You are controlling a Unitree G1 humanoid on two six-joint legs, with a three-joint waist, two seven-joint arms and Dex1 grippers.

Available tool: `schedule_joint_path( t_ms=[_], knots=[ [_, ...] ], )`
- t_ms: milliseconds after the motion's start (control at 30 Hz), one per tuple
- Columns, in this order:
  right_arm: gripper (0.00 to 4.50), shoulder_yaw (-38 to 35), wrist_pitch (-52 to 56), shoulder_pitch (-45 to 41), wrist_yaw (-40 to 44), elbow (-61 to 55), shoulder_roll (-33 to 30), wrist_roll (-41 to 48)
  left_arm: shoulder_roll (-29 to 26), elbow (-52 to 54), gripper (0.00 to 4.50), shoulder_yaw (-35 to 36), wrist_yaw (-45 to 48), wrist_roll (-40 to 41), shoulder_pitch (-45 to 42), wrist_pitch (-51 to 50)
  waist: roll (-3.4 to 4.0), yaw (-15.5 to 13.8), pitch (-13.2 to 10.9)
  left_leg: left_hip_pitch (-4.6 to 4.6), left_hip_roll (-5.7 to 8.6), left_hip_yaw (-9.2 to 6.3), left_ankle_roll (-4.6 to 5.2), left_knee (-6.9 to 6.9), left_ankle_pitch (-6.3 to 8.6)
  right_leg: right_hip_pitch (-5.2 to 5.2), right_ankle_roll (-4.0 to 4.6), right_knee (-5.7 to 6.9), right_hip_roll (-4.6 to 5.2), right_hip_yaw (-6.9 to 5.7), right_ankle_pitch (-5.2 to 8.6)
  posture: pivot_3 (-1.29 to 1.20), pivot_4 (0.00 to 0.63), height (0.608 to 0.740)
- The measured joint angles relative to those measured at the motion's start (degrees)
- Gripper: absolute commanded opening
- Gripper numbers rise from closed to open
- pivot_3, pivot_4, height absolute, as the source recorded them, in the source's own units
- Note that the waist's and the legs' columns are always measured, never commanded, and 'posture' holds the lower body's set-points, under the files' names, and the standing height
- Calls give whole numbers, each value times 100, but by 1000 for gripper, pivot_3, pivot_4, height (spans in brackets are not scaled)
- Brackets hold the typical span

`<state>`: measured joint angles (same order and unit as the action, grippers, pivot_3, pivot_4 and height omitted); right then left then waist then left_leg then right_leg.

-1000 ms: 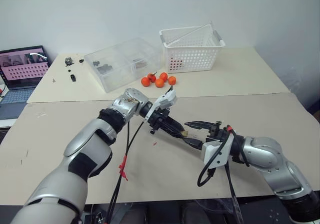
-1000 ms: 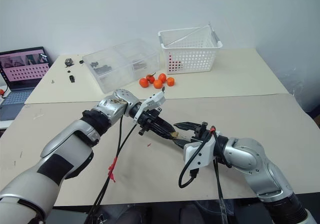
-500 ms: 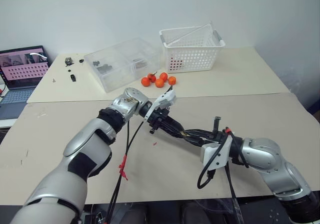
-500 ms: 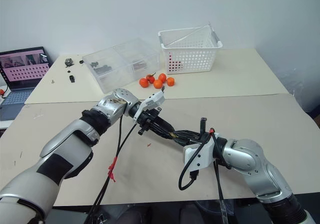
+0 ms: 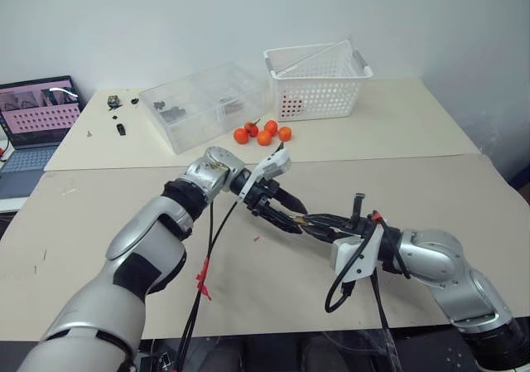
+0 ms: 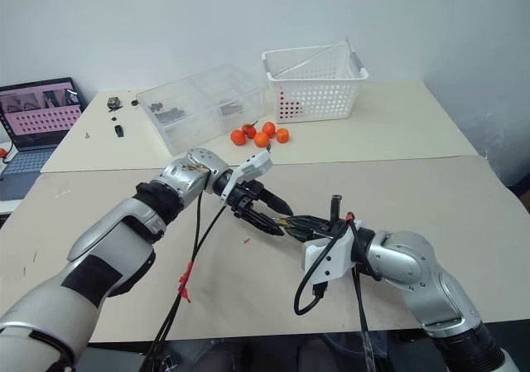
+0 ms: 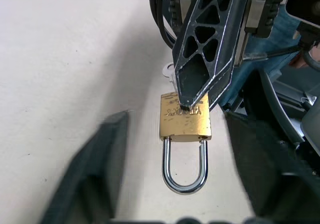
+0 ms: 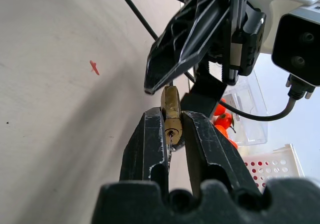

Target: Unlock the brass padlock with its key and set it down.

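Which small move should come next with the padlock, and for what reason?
Probably draw the left pincer back. Its fingers stand wide apart on either side of the brass padlock, while the right pincer is shut on the lock's body, above the table.

I am working in what reads as a robotics lab or test room. Grounds: two plain beige tables (image 5: pixel 397 115) pushed together against a bare white wall (image 5: pixel 207 16), with no domestic furnishing. At my far left an open laptop (image 5: pixel 37 111) displays rows of small thumbnails and camera-like views. A clear plastic compartment box (image 5: pixel 203 105) holds small dark parts, and more loose small parts (image 5: pixel 116 115) lie beside it. A white perforated basket (image 5: pixel 317 80) and a few orange fruits (image 5: pixel 263 132) stand as test props.
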<state>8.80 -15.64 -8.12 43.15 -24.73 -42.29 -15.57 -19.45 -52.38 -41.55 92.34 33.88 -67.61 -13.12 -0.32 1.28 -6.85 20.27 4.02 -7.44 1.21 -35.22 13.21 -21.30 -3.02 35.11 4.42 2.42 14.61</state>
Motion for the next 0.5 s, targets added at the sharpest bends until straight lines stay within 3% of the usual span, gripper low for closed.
schedule_joint_path(
  t_ms=[200, 467, 500],
  knots=[
    [120, 0, -3, -15, 0, 58, 3, -1, -274, 209, 4457, 83, -2, 228, -156, -220, 0, 10, 0, 0, -1, 0, 0, 1, 0, -1, 0, 1, -1, 0, 0, 0, 150, 740],
    [120, 1, -48, -21, -4, 187, 11, -5, -404, 27, 4457, 975, -2, 192, -326, -319, 1, 17, 1, -2, -1, 0, 0, 1, 0, -1, 0, 0, -1, 0, 0, 0, 150, 740],
    [120, 1, -50, -21, -4, 187, 11, -5, -414, 5, 4217, 1033, -2, 144, -324, -311, 1, 21, 0, -1, -1, -1, 0, 1, 0, -1, 0, 1, -2, -1, 0, 0, 150, 740]
  ],
)
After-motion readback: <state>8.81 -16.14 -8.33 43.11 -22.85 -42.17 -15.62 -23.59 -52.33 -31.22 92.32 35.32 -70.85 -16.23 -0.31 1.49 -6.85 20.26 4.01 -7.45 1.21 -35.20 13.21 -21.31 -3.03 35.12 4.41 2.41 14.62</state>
